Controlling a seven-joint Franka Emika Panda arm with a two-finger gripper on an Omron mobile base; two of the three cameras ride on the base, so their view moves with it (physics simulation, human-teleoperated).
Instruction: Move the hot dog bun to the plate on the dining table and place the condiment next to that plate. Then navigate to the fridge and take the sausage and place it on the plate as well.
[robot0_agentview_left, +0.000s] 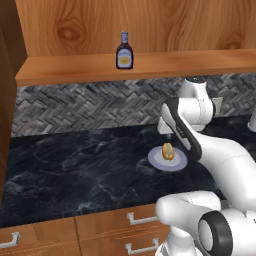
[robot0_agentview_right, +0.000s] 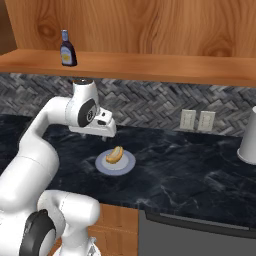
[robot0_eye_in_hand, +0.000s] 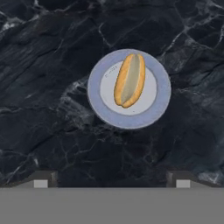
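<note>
Small oblong hot dog bun (robot0_eye_in_hand: 129, 80), golden-tan along its edges with a paler split down the middle, seen from above in the hand view; lies tilted, one end toward the top of that frame, just right of centre in the upper half. Rests in the middle of a small bluish-grey plate (robot0_eye_in_hand: 96, 103) with a paler inner disc; bun well within the rim and taking up about a third of the plate's width. In the left base view the same bun (robot0_agentview_left: 168, 151) sits on the plate (robot0_agentview_left: 156, 161) at centre right of the frame; in the right base view, bun (robot0_agentview_right: 115, 154) and plate (robot0_agentview_right: 127, 165) lie a little left of centre. Plate set on a black, white-veined marble counter (robot0_agentview_left: 75, 170), apart from anything else on that surface.

On the wooden shelf (robot0_agentview_left: 65, 70) at the top of the left base view, a broad brown bottle (robot0_agentview_left: 124, 51) with yellow label and blue cap, standing upright; same bottle (robot0_agentview_right: 67, 49) at upper left of the right base view.

Arm bent over the counter, hand pointing downward; gripper (robot0_agentview_right: 107, 134) hangs above the plate, slightly up and left of the bun in the right base view, clear of it; finger tips (robot0_eye_in_hand: 40, 182) at the bottom corners of the hand view, jaws spread wide, grasping nothing.
</note>
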